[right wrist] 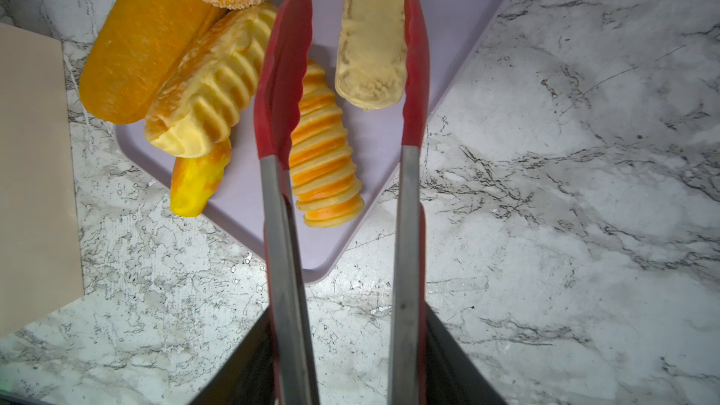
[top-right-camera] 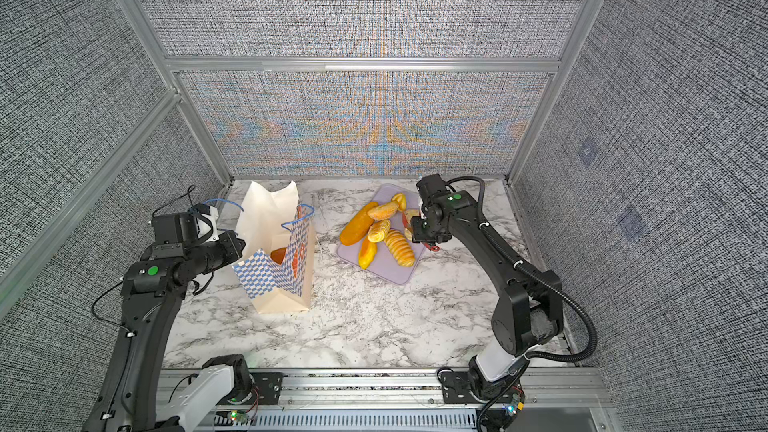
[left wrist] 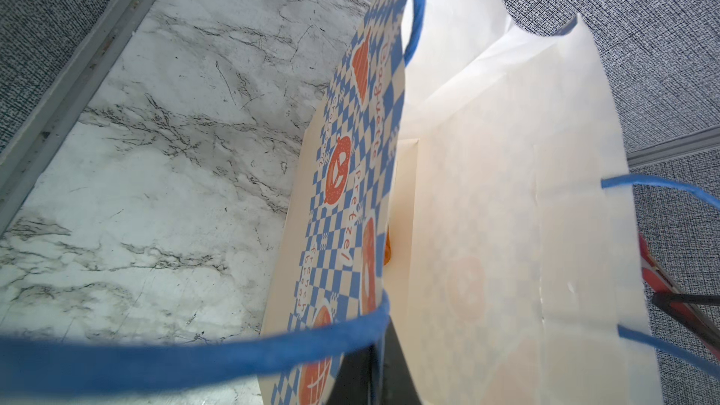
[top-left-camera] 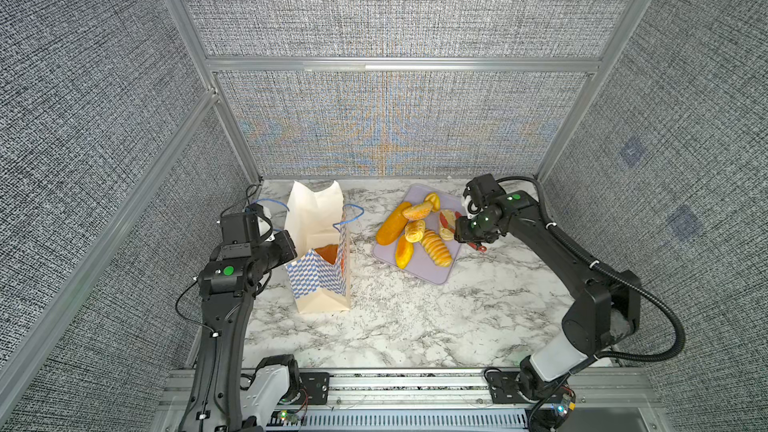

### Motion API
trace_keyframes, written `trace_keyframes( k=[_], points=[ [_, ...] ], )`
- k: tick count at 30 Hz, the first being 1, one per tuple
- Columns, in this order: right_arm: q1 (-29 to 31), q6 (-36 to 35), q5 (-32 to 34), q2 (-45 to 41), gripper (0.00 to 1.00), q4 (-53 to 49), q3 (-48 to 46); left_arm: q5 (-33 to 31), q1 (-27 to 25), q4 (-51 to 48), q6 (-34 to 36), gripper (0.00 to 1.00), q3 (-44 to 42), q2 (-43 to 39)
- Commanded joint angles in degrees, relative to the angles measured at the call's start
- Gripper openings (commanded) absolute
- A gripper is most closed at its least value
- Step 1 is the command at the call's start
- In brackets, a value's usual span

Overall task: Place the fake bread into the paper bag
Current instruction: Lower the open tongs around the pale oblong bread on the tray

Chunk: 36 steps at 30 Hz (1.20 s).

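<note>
While the left gripper is clamped on the rim of the paper bag, the bag stands upright with its mouth open right at the fingertips. One blue cord handle drapes over the wrist just behind the fingers. One orange loaf sits inside the bag, below and just past the grip point.

Right gripper is closed around the handles of the red tongs, which point straight ahead of it. The tong tips are spread and straddle a pale flat piece; can't tell if they touch it. The rest of the fake bread lies piled on the lavender tray, under and just beyond that gripper. A ridged loaf lies beneath one tong arm, and a long smooth loaf lies further out to the side. The bag is well apart from the right gripper, across the marble table.
</note>
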Motion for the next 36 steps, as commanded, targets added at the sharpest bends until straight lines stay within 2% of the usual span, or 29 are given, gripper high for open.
trace_keyframes(
  k=[1, 18, 36],
  points=[
    [-0.29, 0.14, 0.26, 0.24, 0.54, 1.26, -0.27, 0.58, 0.10, 1.02, -0.10, 0.08, -0.22, -0.05],
    [-0.64, 0.58, -0.25, 4.65, 0.64, 2.40, 0.74, 0.32, 0.10, 1.11, 0.08, 0.08, -0.93, -0.23],
    [-0.94, 1.17, -0.52, 10.46, 0.64, 4.50, 2.18, 0.32, 0.09, 1.01, -0.02, 0.08, -0.75, -0.14]
  ],
)
